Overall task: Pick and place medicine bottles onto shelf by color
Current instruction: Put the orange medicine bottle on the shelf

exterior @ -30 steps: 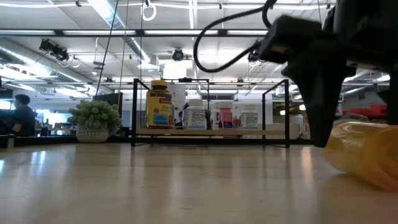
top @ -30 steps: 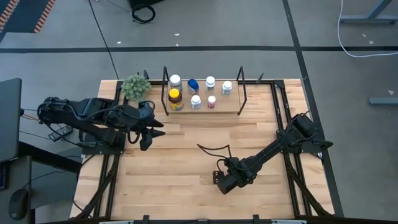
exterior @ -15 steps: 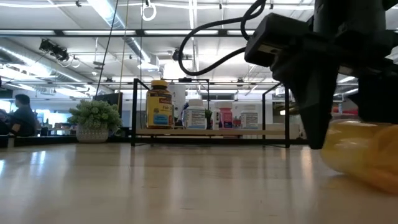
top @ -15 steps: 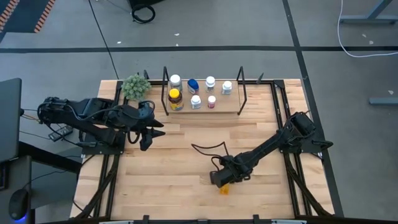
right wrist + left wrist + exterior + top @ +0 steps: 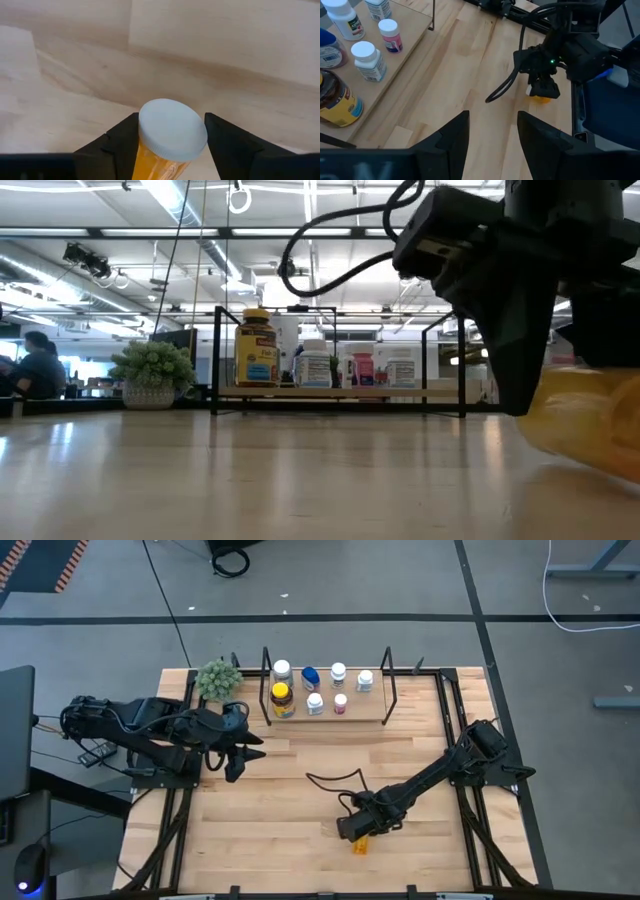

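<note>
Although the low view cuts the orange bottle [image 5: 590, 425] off at the frame's edge and blurs it, the right wrist view shows it plainly: clear orange plastic with a round white cap [image 5: 172, 129], lying on the wooden table [image 5: 270, 810] near its front edge, well apart from the shelf [image 5: 325, 710] of bottles at the back. The right claw [image 5: 170, 137] straddles it, fingers [image 5: 112, 145] touching or just beside the cap on both sides. The left claw [image 5: 490, 132] hangs empty, half open, over the table's left side.
</note>
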Robot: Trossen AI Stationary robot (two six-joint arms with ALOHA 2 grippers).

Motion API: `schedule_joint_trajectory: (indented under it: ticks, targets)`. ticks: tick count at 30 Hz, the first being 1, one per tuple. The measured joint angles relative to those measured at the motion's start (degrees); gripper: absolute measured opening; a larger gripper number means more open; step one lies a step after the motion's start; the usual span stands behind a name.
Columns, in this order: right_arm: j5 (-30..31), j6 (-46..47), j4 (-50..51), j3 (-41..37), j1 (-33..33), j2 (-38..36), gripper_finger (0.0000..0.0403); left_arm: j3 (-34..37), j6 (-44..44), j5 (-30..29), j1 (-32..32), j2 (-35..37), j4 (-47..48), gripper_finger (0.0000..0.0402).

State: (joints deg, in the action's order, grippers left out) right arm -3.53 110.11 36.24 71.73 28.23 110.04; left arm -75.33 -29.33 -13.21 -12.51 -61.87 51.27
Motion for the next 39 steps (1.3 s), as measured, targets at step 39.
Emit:
schedule_joint_trajectory:
  ticks: [39]
  targets:
    - [56.9, -6.1, 53.4, 18.6, -11.8, -1.0, 0.0213, 0.0, -1.7, 0.0, 1.1, 0.0, -1.7, 0.0172]
